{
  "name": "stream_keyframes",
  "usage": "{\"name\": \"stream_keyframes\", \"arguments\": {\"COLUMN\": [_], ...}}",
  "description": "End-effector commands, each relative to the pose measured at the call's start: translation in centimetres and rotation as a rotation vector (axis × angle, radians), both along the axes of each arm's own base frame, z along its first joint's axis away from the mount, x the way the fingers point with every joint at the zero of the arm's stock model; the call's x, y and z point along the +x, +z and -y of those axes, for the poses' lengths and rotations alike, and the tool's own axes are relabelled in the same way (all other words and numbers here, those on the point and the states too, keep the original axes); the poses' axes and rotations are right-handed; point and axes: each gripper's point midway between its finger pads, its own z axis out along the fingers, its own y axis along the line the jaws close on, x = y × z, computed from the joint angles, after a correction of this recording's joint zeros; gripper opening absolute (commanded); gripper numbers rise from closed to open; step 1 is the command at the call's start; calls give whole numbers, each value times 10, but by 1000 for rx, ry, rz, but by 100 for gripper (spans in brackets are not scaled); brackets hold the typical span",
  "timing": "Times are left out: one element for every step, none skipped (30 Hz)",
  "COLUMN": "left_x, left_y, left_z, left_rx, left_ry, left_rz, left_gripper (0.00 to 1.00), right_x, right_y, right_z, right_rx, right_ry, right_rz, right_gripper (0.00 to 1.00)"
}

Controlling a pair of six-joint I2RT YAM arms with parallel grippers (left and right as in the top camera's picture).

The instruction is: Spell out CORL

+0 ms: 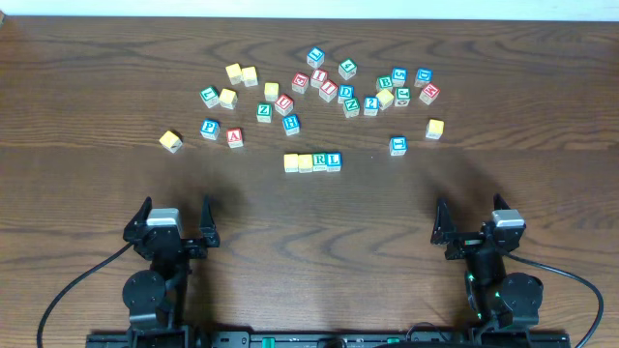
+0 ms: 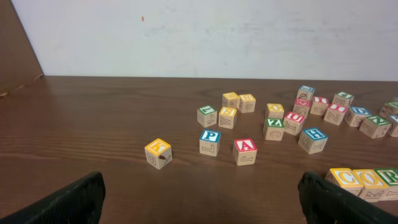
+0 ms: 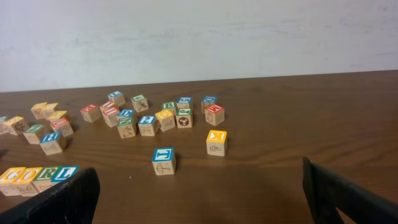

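A row of wooden letter blocks (image 1: 312,161) lies at the table's middle: two yellow-topped, a green R and a blue L. It reads C, O, R, L in the right wrist view (image 3: 37,177) and partly shows in the left wrist view (image 2: 365,181). My left gripper (image 1: 175,224) is open and empty near the front left, well short of the row; its fingers frame bare table (image 2: 199,208). My right gripper (image 1: 471,224) is open and empty at the front right, fingers wide apart (image 3: 199,202).
Several loose letter blocks are scattered across the far half of the table (image 1: 329,89). Nearest ones: a yellow block (image 1: 171,141), a red A (image 1: 235,136), a blue P (image 1: 210,129), a blue block (image 1: 397,145) and a yellow block (image 1: 434,129).
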Motion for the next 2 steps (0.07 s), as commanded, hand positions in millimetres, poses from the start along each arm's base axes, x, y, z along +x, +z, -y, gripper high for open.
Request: {"name": "stream_keyframes", "arguments": {"left_x": [0, 0], "left_y": [-16, -16], "left_z": [-3, -3], "left_rx": [12, 12], "left_ry": [13, 13], "left_rz": [-37, -37], "left_gripper": [98, 98], "right_x": [0, 0], "right_y": [-1, -1], "right_z": [0, 0], "right_rx": [13, 13], "right_ry": [1, 1], "right_rz": [-3, -3], "right_gripper": [99, 99]}}
